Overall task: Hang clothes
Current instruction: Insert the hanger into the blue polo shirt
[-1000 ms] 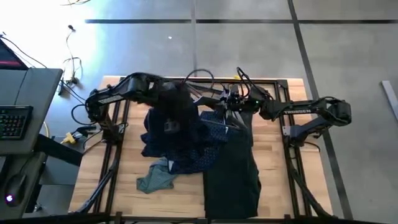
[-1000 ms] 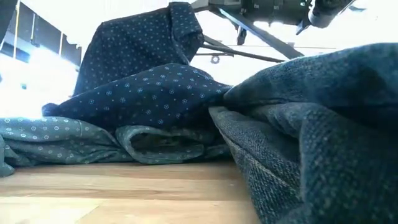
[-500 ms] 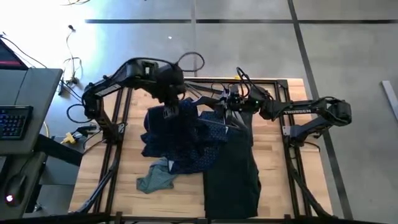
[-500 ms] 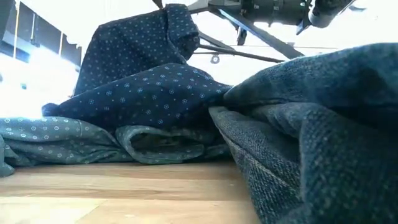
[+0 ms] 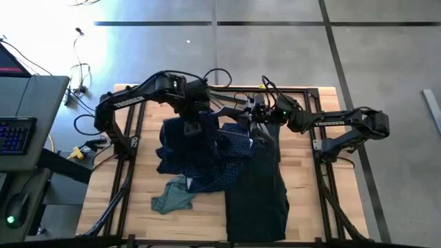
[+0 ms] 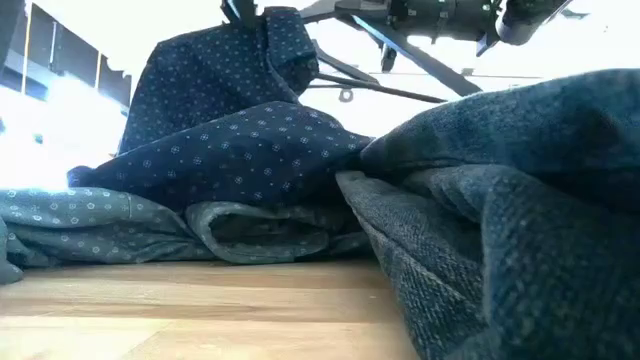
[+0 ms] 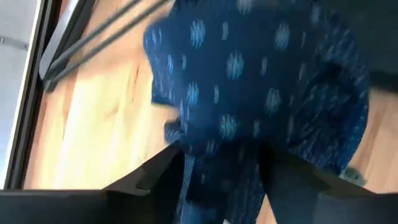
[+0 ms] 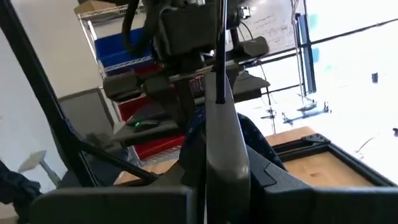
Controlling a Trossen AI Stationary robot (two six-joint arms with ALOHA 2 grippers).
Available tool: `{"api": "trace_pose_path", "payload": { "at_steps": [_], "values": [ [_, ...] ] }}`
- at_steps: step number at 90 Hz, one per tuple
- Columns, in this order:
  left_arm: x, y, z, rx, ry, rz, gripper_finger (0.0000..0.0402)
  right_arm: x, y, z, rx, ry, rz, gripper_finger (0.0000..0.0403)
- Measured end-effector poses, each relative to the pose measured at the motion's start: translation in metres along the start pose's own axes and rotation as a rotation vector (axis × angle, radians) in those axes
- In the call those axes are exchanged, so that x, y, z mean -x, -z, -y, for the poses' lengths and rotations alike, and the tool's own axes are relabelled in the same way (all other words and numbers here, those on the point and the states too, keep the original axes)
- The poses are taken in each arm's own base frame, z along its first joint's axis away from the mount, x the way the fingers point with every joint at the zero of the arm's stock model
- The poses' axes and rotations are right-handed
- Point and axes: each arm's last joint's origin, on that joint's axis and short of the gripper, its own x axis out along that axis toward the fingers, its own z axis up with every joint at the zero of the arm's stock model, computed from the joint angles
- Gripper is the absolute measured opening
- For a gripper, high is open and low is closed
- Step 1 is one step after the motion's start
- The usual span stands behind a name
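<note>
The navy dotted shirt (image 5: 200,155) lies heaped in the table's middle, and one bunch of it (image 6: 225,85) is pulled up above the heap. My left gripper (image 5: 191,122) is over that bunch, shut on it. The black trousers (image 5: 258,186) stretch from the middle to the near edge on the right, beside the shirt. The teal shirt (image 5: 172,198) is crumpled on the wood near the front left. My right gripper (image 5: 249,114) is at the far middle, shut on the thin dark hanger (image 6: 420,62), which hangs in the air just right of the raised shirt. My left gripper pinches a gathered bunch of the navy shirt (image 7: 217,155) between its two fingers, coming from above and pointing down. Several layers seem caught. The held part is raised, and the shirt's lower folds (image 6: 230,150) rest on the heap. My right gripper pinches a narrow upright part of the hanger (image 8: 222,134) between its two fingers, reaching level from the table's right side. The hanger is lifted clear of the table, and its arms (image 6: 400,90) slant toward the raised shirt.
A dark metal frame (image 5: 310,93) runs round the table's far and side edges. A desk with a keyboard (image 5: 14,134) stands off the left side. Bare wood (image 5: 127,179) shows at the left front and right of the trousers (image 5: 310,200).
My left arm has swung a little toward the table's right, toward the hanger, and its gripper stays shut on the shirt. The raised bunch stays up and has shifted slightly with it. The rest of the heap has kept still.
</note>
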Motion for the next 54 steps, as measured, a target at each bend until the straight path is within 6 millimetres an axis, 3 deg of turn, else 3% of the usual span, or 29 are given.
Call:
{"api": "trace_pose_path", "payload": {
  "at_steps": [20,54],
  "values": [
    [0.001,-0.016,0.003,0.039,0.061,0.159,0.0108,-0.008,-0.017,-0.005,0.051,-0.054,-0.039,0.0028],
    [0.005,-0.030,0.007,0.064,0.180,0.298,0.0115,-0.017,-0.048,-0.013,0.214,-0.103,-0.147,0.0028]
  ]
}}
